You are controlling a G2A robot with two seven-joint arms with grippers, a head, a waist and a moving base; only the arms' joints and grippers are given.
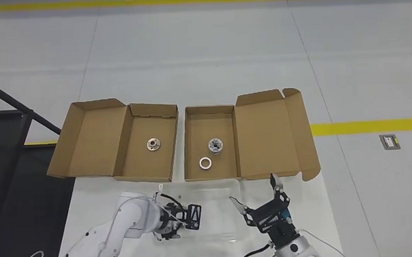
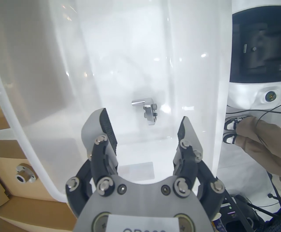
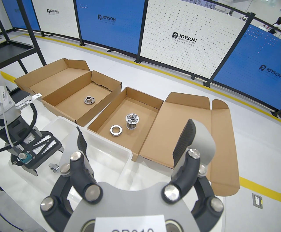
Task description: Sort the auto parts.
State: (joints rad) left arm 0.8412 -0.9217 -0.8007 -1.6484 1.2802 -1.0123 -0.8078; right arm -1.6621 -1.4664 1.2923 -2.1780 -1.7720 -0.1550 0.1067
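Left wrist view: the left gripper (image 2: 143,116) is seen spread wide over the clear plastic bin (image 2: 33,123), on whose bottom a small metal clamp (image 2: 148,111) is laid, apart from the gripper. The right gripper (image 3: 135,131) is held spread and empty near the front of the right cardboard box (image 1: 209,125), in which a flat ring (image 1: 205,162) and a toothed wheel (image 1: 216,144) are placed just beside each other; a flanged hub (image 1: 152,144) is placed in the left cardboard box (image 1: 142,165).

Pale floor (image 1: 190,54) — yellow lines (image 1: 370,127), pegboard panels (image 3: 188,26)
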